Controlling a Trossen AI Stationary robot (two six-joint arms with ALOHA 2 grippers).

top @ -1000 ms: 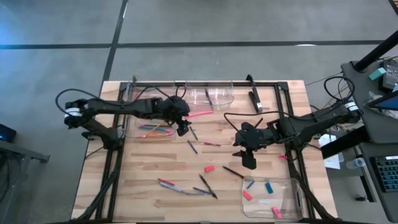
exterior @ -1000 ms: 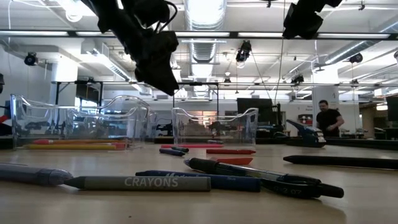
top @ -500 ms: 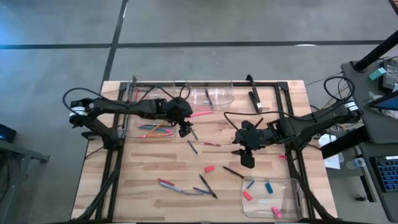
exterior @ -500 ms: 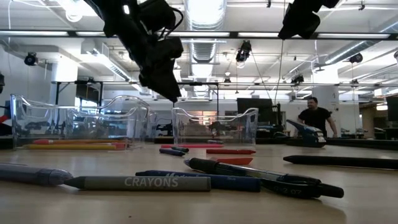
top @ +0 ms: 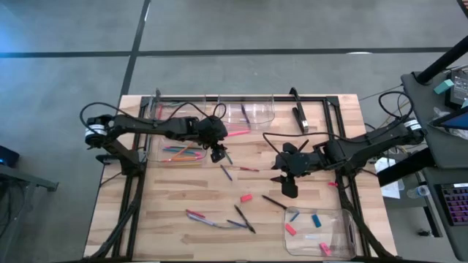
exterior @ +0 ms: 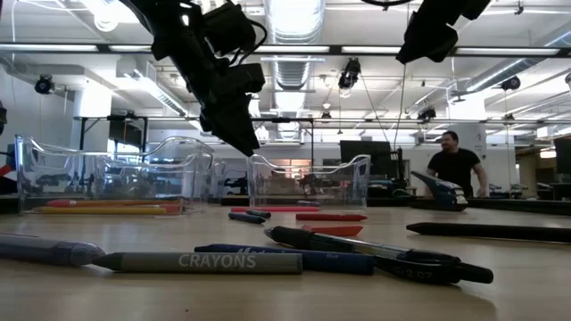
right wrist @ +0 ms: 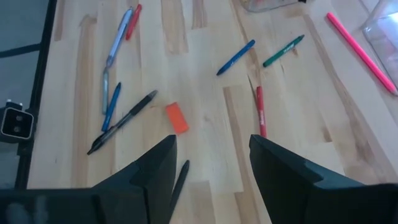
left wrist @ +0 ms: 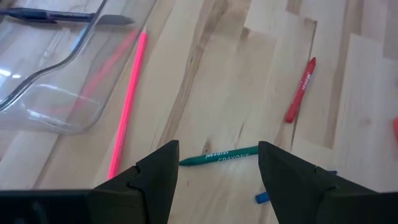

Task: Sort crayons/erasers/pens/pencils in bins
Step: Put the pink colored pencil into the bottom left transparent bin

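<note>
Three clear bins [top: 319,232]: near-right one holding blue and pink erasers [top: 316,220], far-left seemingly coloured sticks. Dark pens [top: 244,218] scattered mid-table. Left gripper [top: 216,154] and right gripper [top: 288,187] hovering, both spread, empty.

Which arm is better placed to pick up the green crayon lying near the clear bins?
The left. Its hand hangs open right above the green crayon, which lies between its fingers in the left wrist view. The right hand is open too, but sits farther off, nearer the small red-orange eraser block.
</note>
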